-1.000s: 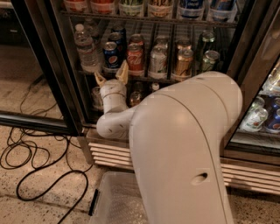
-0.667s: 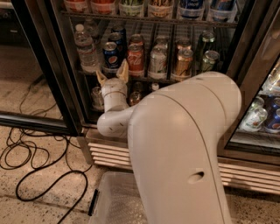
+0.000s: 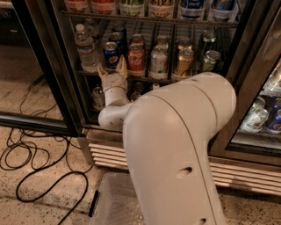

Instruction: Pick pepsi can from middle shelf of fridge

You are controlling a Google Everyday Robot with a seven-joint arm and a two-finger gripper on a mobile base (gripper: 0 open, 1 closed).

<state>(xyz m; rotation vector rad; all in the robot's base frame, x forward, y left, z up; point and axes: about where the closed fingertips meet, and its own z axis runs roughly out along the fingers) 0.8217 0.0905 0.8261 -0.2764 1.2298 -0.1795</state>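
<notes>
The fridge (image 3: 52,101) stands open in front of me, with its slatted steel base below. The pepsi can (image 3: 111,54), blue with the round logo, stands at the front left of the middle shelf (image 3: 145,78), a dark wire rack. A red Coca-Cola can (image 3: 136,59) stands just right of it. My gripper (image 3: 113,70) is open, its two pale fingertips pointing up at the shelf's front rail, just below and in front of the pepsi can, not touching it. My white arm fills the foreground.
A clear water bottle (image 3: 87,49) stands left of the pepsi can. Silver (image 3: 159,62), gold (image 3: 183,63) and green (image 3: 210,60) cans line the shelf to the right. Bottles fill the top shelf (image 3: 131,6). Black cables (image 3: 30,154) lie on the floor at left. A second door (image 3: 263,118) shows more drinks.
The gripper has risen slightly and moved a little right, closer to the pepsi can. Its fingers stay open.
</notes>
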